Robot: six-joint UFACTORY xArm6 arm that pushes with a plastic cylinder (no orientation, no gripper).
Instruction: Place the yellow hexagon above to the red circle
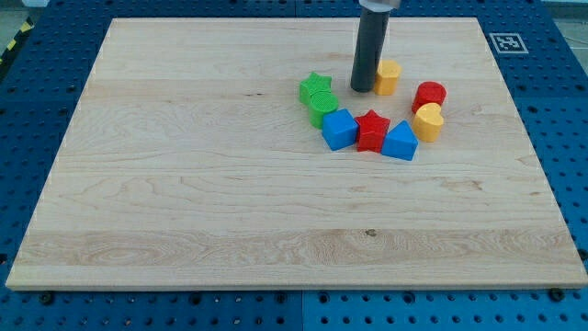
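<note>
On the wooden board [184, 184], my tip [362, 89] against the yellow hexagon [389, 77] (left side).

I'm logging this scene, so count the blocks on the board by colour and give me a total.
Green: 2
Blue: 2
Red: 2
Yellow: 2
Total: 8 blocks
My tip sits just left of the yellow hexagon.

The rod [372, 46] ran out of the picture's far edge, so its upper part was cut off. It hid the left side of the yellow hexagon [390, 77]. The green star [317, 88] was partly covered by a second green block [322, 108], a cylinder.
</note>
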